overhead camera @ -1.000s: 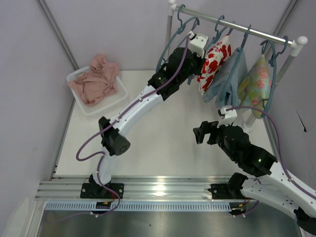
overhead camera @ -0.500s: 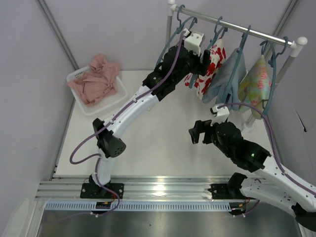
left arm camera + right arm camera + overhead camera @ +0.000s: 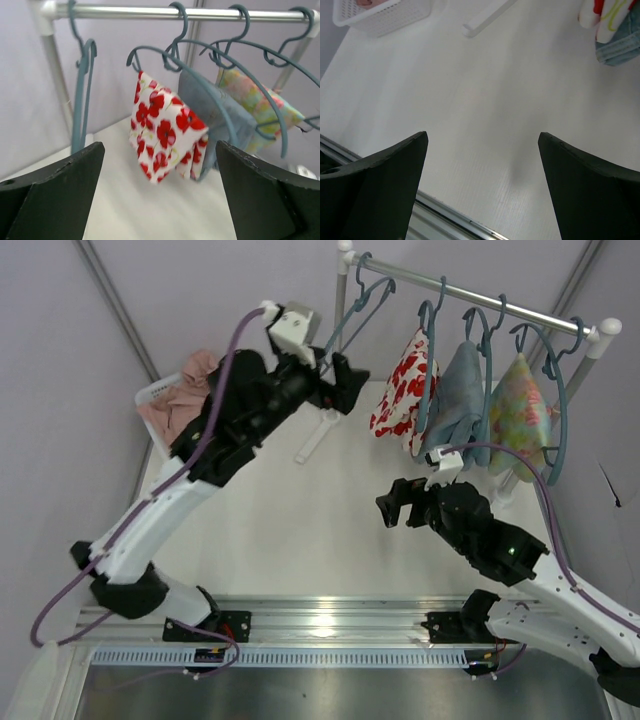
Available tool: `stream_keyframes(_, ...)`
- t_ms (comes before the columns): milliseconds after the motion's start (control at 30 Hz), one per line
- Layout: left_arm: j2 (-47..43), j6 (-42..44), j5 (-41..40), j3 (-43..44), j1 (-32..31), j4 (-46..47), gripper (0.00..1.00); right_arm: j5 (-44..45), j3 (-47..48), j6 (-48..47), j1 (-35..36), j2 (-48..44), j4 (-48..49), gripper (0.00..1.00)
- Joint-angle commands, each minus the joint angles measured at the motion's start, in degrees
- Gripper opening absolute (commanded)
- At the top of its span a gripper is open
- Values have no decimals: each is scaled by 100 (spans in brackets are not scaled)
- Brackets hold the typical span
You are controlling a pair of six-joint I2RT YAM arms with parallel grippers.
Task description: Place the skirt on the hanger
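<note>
On rail [image 3: 480, 295], skirt [image 3: 400, 395] hangs on hanger [image 3: 433, 360]; left claw [image 3: 345, 380], right claw [image 3: 395, 505] spread wide.

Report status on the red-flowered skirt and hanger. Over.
Left gripper open, empty. Right gripper open, empty, over table. Red-flowered white fabric skirt hangs on slim teal plastic hanger on the rail. Nothing blocking.
</note>
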Motion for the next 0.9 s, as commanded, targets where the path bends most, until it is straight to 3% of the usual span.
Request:
stream_keyframes(0, -1166, -364, -77, -817, 286, -360, 99, -410, 208, 116, 65, 52, 708, 99)
stream_keyframes(200, -2822, -866, -367, -2836, 910, -941, 99, -860, 137, 283, 328, 631, 1324, 99)
stream_keyframes(367, -3832, -1393, -535, -3815, 1507, -1635, 99, -737, 339, 441, 794, 1308, 1869, 99)
stream_keyframes(567, -4203, -2070, 114, -5456, 2254, -1575, 99, -430, 996, 450, 1076, 2433, 2125, 99)
stream_keyframes(867, -4608, -2501, 28, -6426, 2871, -934, 99, 27, 1552, 266, 1068, 3269, 2229, 99)
